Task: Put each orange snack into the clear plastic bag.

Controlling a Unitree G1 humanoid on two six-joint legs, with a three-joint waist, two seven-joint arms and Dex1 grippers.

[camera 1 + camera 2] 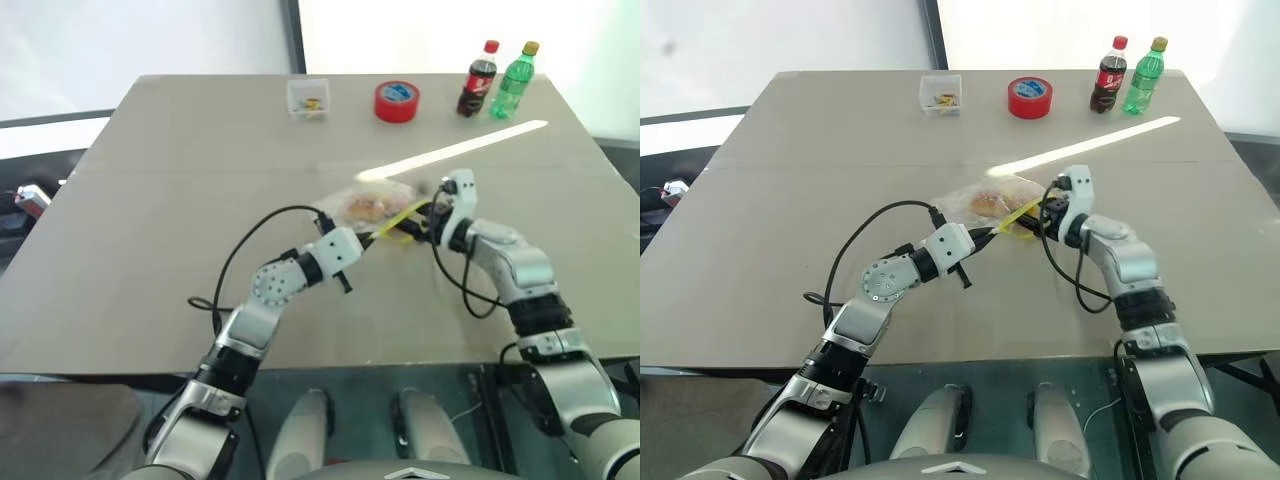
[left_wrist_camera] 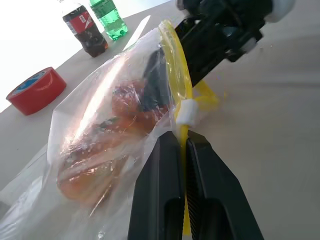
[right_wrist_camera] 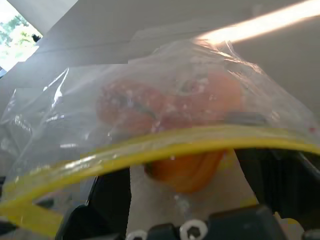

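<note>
Head cam: the clear plastic bag (image 1: 372,207) lies mid-table, with two orange snacks (image 1: 362,208) sitting inside it and a third at its mouth. The left gripper (image 1: 372,234) pinches the bag's yellow strip (image 1: 400,217); the right gripper (image 1: 432,212) is right at the bag's mouth. A red tape roll (image 1: 397,101), small clear box (image 1: 307,98) and two bottles (image 1: 495,80) stand at the far edge.

Left wrist cam: fingers (image 2: 162,180) pressed tight together on the strip, snacks behind the plastic.

Right wrist cam: fingers (image 3: 112,192) spread wide apart, one orange snack (image 3: 187,167) between them at the mouth.
</note>
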